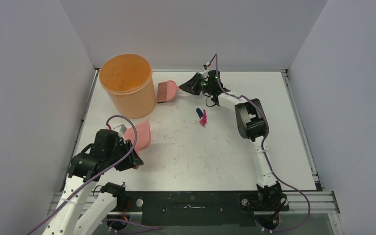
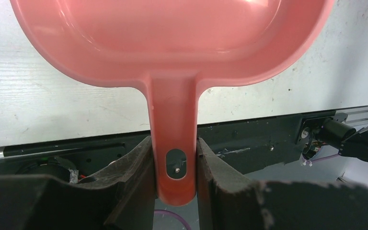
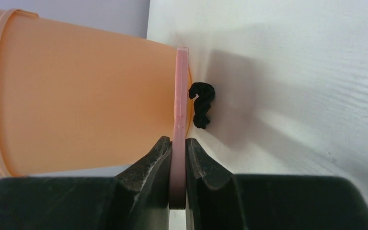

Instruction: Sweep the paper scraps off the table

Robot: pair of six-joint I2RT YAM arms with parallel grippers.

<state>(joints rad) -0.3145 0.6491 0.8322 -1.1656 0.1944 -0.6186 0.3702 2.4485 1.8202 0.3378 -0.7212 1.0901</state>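
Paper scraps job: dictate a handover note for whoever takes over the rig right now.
Left claw: shut on the pink dustpan handle, no scraps seen in it, near-left of the table.
Right claw: shut on the pink hand brush, beside the orange bucket.
Scraps: black scrap by the brush; blue scrap and magenta scrap mid-table.
Done: both tools gripped.
To do: sweep all three into the dustpan.

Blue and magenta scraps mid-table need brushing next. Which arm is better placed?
Right. The right tool grips the brush by the far edge, just beyond the paper scraps. The left tool holds only the dustpan, near the front-left.
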